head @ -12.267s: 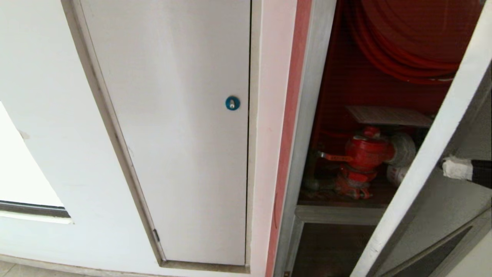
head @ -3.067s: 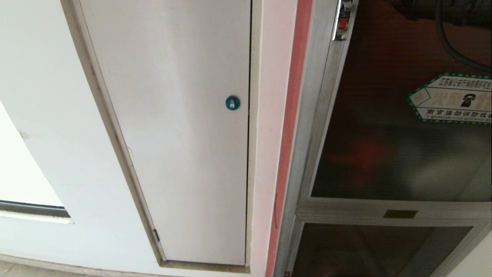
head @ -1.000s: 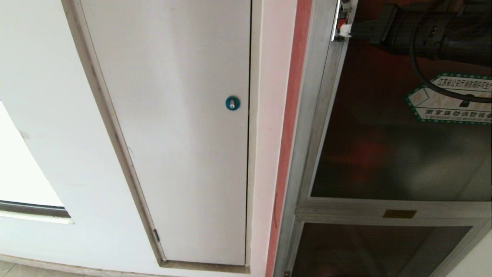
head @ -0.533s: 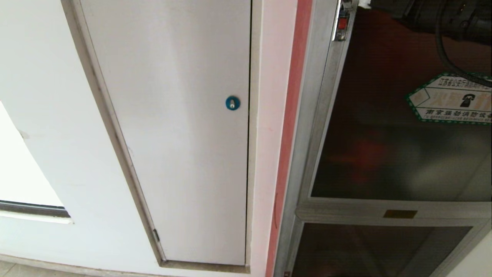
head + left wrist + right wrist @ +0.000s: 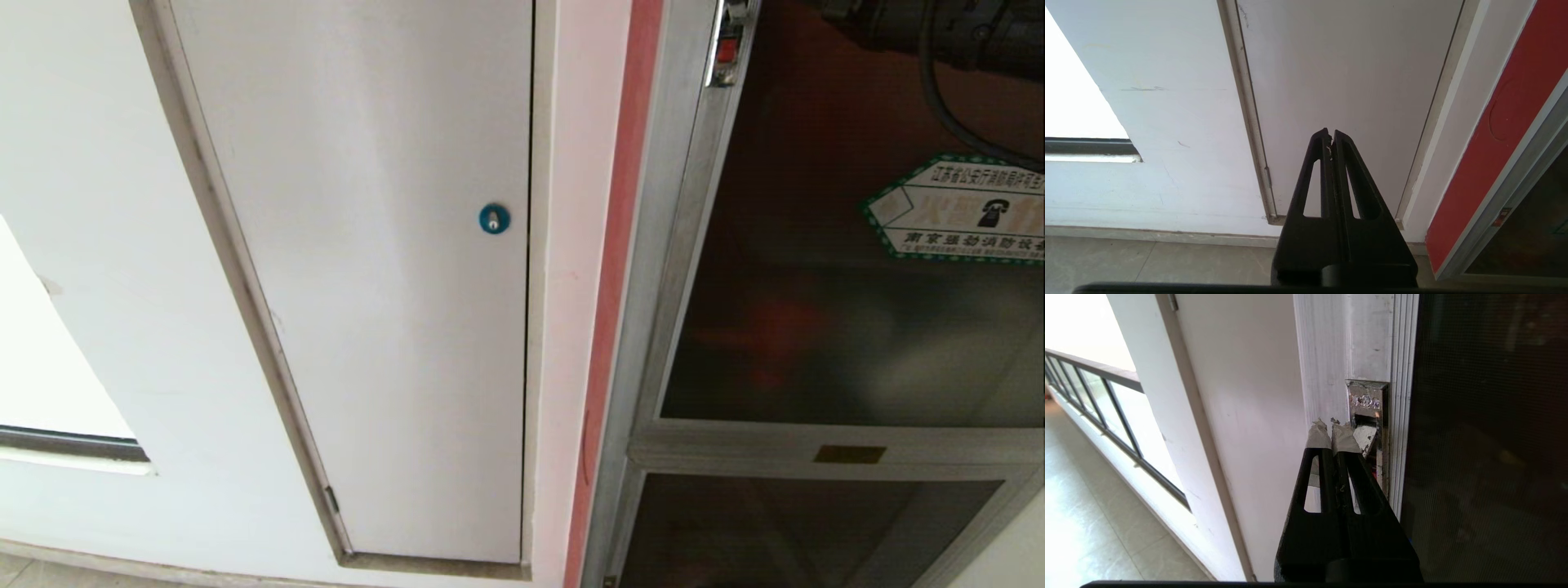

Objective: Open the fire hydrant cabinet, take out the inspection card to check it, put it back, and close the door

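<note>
Head view first: the door (image 5: 849, 245) of the fire hydrant cabinet (image 5: 653, 286) sits flat in its silver frame, dark glass with the green-edged hexagonal sticker (image 5: 955, 208) on it and the small red latch (image 5: 725, 51) at the frame's edge near the top. Through the tint there is only a dull red blur inside, possibly the valve; the inspection card cannot be made out. The right arm (image 5: 939, 28) crosses the top corner, its cable looping over the glass. To the left stands the plain white door (image 5: 367, 245) with its round blue lock (image 5: 494, 219).

Over to the left wrist view: the left gripper (image 5: 1331, 136) has its fingers pressed together, nothing between them, pointing at the lower part of the white door above the floor (image 5: 1147, 261), well clear of the cabinet.

Right wrist view now: the right gripper (image 5: 1331, 424), tips wrapped in pale tape, is pinched closed and empty, its tips just beside the metal latch plate (image 5: 1367, 416) on the door's frame. Whether they touch it is hard to say.
</note>
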